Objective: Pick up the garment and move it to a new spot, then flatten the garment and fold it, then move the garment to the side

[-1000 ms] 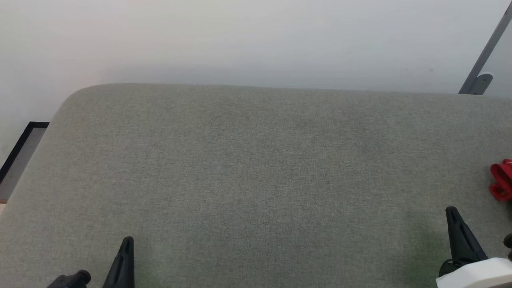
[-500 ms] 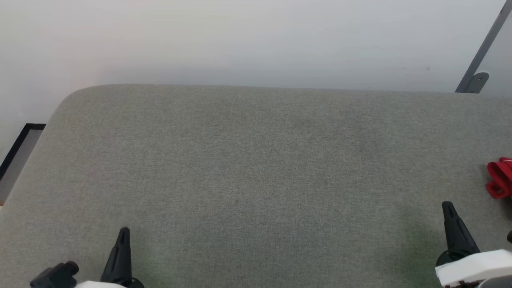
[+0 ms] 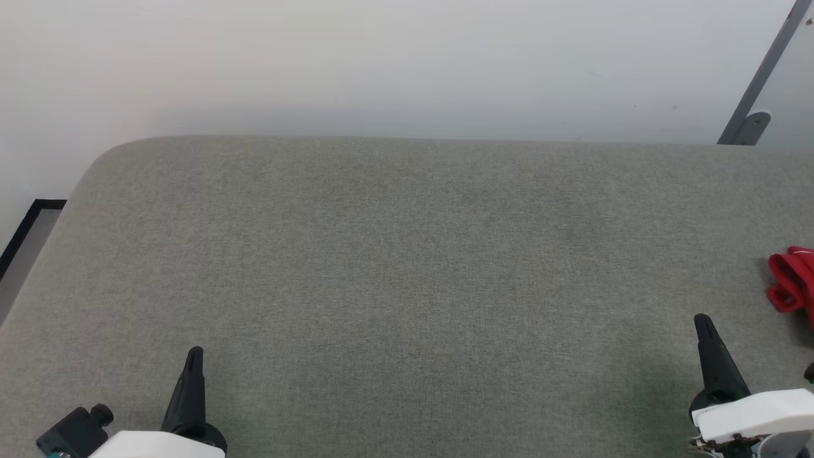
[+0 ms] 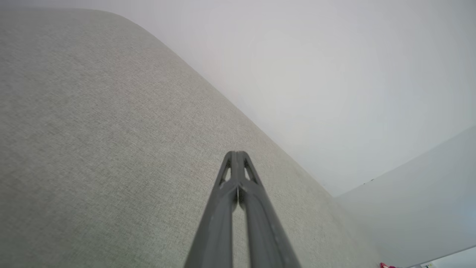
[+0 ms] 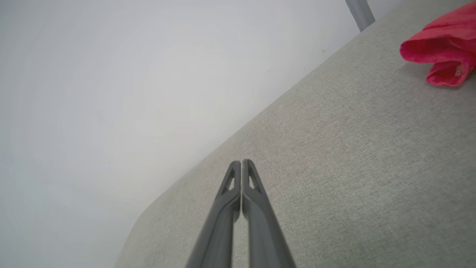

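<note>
Head view: the garment (image 3: 792, 280) lies bunched at the right edge of the grey surface (image 3: 407, 267). The right pincer (image 3: 701, 321) sits near it and the left pincer (image 3: 194, 353) well apart, both probably parked before pickup.

Left wrist view: fingers pressed together, empty.

Right wrist view: likewise closed on nothing, just short of the garment.

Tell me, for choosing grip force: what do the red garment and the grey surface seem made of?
Garment: probably soft knit cloth, matte, slightly fuzzy; it slumps in rounded folds.
Surface: woven upholstery fabric, matte; fine speckled weave shows. Perhaps padded, given its rounded corner.
</note>
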Robot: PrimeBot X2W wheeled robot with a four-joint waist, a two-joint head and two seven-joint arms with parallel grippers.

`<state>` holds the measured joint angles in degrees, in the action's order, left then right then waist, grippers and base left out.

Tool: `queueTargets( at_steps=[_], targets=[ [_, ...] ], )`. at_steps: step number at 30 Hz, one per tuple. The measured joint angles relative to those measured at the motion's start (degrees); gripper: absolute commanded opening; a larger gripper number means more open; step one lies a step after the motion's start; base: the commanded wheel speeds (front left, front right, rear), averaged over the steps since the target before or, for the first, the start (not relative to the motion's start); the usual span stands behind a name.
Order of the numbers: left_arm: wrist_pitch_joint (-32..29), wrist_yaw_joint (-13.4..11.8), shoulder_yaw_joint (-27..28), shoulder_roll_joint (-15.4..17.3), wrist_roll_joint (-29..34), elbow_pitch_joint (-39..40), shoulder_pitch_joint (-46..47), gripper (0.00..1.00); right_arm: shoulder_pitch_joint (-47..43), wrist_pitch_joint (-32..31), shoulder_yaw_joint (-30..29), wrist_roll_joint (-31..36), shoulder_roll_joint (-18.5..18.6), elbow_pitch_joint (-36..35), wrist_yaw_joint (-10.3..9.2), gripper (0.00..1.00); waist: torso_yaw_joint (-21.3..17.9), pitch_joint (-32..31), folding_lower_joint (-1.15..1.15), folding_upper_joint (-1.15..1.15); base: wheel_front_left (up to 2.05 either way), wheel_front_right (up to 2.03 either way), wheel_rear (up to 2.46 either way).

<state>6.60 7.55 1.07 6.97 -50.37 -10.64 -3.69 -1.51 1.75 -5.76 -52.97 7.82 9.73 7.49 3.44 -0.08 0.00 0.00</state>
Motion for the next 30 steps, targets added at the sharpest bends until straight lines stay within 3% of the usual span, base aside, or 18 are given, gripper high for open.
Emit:
queueTargets(
  at_steps=[30],
  targets=[
    [-4.8,0.0,1.4,-1.3,-18.1,-1.4,3.6,0.00,3.3,-3.4,-0.3,-16.4,-2.0,1.8,0.00,0.00,-1.1,0.1,0.00,0.00,0.00,0.00,0.00]
  ],
)
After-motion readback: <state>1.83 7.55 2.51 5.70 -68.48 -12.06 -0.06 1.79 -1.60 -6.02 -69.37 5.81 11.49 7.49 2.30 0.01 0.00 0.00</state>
